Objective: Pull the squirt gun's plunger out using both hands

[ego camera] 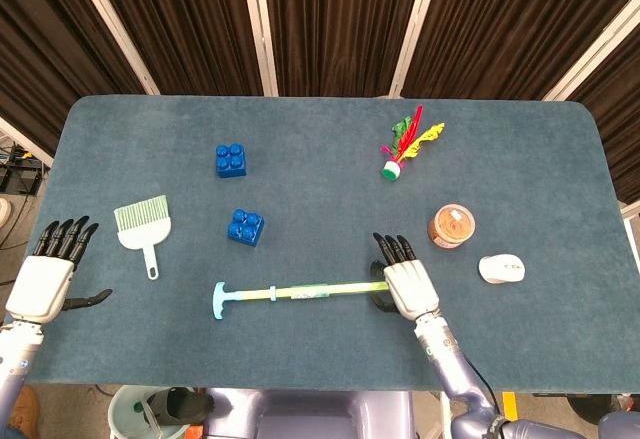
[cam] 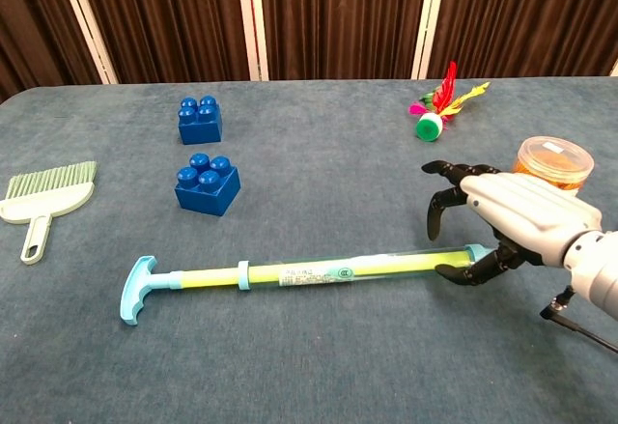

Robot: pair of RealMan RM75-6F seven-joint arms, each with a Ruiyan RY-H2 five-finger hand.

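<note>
Near the front edge of the blue tabletop (ego camera: 320, 129) lies the squirt gun (ego camera: 300, 291), stretched left to right, its pale yellow-green barrel flat on the cloth. Its light blue T-shaped plunger handle (cam: 136, 289) points to the left end, and a short length of rod shows between that handle and a light blue collar on the barrel. The nozzle end (cam: 478, 254) is at the right.

The right hand (cam: 502, 219) hovers over that nozzle end with its fingers (cam: 446, 192) spread and arched above the barrel and the thumb curled in below it on the near side; the fingers are apart and not closed on the barrel, so the hand holds nothing. In the head view this hand covers the tip of the squirt gun.

The left hand (ego camera: 45, 281) is at the far left, over the edge of the tabletop, well apart from the plunger handle, with fingers straight and the thumb out to the side, holding nothing.

A white hand brush (ego camera: 142, 227) lies just beyond the handle end, to the left. Two blue building blocks (ego camera: 245, 227) sit further back, one behind the other. A feathered shuttlecock (ego camera: 405, 144) lies toward the back right, an orange lidded tub (ego camera: 451, 226) stands just beyond the right hand, and a white computer mouse (ego camera: 501, 269) rests to its right.
</note>
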